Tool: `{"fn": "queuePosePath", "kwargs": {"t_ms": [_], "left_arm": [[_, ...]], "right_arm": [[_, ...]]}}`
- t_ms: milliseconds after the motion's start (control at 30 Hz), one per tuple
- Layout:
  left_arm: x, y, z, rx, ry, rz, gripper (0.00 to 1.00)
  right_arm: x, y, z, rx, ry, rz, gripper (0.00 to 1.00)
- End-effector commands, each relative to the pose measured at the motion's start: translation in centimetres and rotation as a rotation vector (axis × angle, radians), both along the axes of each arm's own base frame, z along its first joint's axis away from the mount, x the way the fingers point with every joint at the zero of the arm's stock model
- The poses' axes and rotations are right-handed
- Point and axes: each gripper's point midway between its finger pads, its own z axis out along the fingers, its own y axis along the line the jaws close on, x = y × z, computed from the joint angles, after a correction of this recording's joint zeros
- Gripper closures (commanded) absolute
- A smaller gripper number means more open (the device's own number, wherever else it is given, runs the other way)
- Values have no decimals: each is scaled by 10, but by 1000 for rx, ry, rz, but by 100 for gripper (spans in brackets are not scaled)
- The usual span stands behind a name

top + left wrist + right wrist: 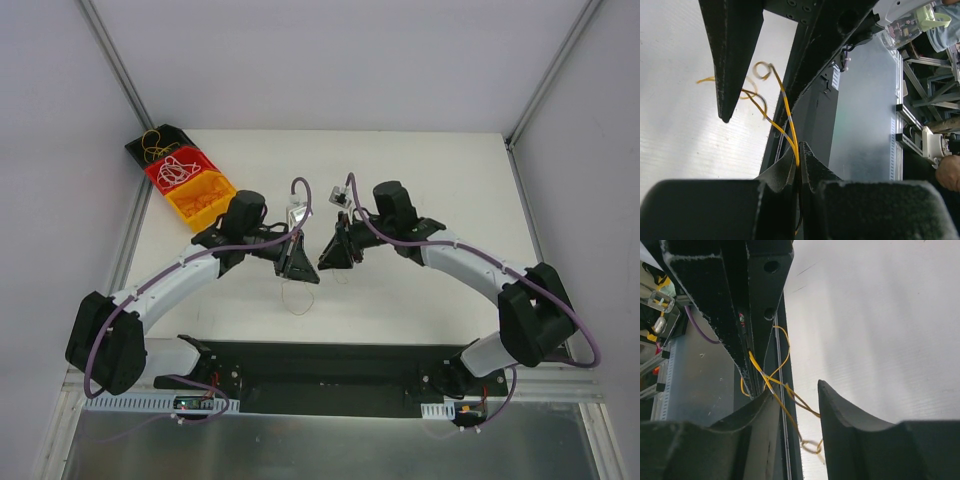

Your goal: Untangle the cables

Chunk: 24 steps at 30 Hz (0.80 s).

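**Far left.** Three bins are noted at the worktop's (420,180) far left corner: a black bin (186,131), a red bin (160,186) and a yellow bin (190,213). A white cable (178,168) is seen coiled in the red bin and a yellowish strand in the black one. The contents of the yellow bin cannot be made out.

**Left of centre.** The left gripper (800,152) is held above mid-worktop with its jaws clenched on a yellow cable (788,115). The cable is pinched at the fingertips. From there it runs towards the other gripper, and a slack loop hangs down to the worktop. A paler strand appears to be twisted around it, though this cannot be confirmed.

**Right of centre.** The right gripper (799,392) is set close opposite. Its jaws are parted, and the yellow cable passes through the gap ungripped.

**Risks, as judged.**
- The twist may be drawn tighter into a knot if the two grippers are pulled apart along one line.
- So thin a strand may be missed by the closing right jaws, or slip sideways off a pad.
- The strand may be pulled out of the left pinch by a sharp tug.
- The hanging loop may be snagged on a finger.

**Markings.** No brand, label or writing can be read in any view.
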Motion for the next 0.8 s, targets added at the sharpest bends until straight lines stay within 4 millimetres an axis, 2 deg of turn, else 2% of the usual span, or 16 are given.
{"fn": "queuePosePath", "kwargs": {"t_ms": [0,67,133,200,233,267,300,367,433,600,767], "left_arm": [[-6,-3,31,-75,-83,-67,100],[-5,-3,35,-77,-92,-60,100],[-3,-3,38,-75,-107,-43,100],[3,-2,39,-55,-123,6,100],[6,-1,38,-41,-129,38,95],[9,1,37,-29,-143,70,85],[10,3,36,-20,-153,94,70],[15,10,34,7,-185,174,47],[19,17,35,22,-218,249,36],[19,23,43,15,-245,303,21],[34,22,59,19,-287,346,22]], "right_arm": [[-9,7,27,78,-77,65,68],[-15,10,28,82,-72,79,79],[-18,12,32,88,-67,75,100],[-11,11,30,68,-66,12,100],[-9,9,30,62,-66,-13,100],[-8,7,31,56,-69,-37,100],[-6,5,30,48,-77,-63,100],[-7,1,31,44,-83,-94,100],[-9,-3,32,47,-80,-102,100],[-17,-3,39,70,-73,-71,100],[-21,-1,42,83,-60,-38,100]]}}
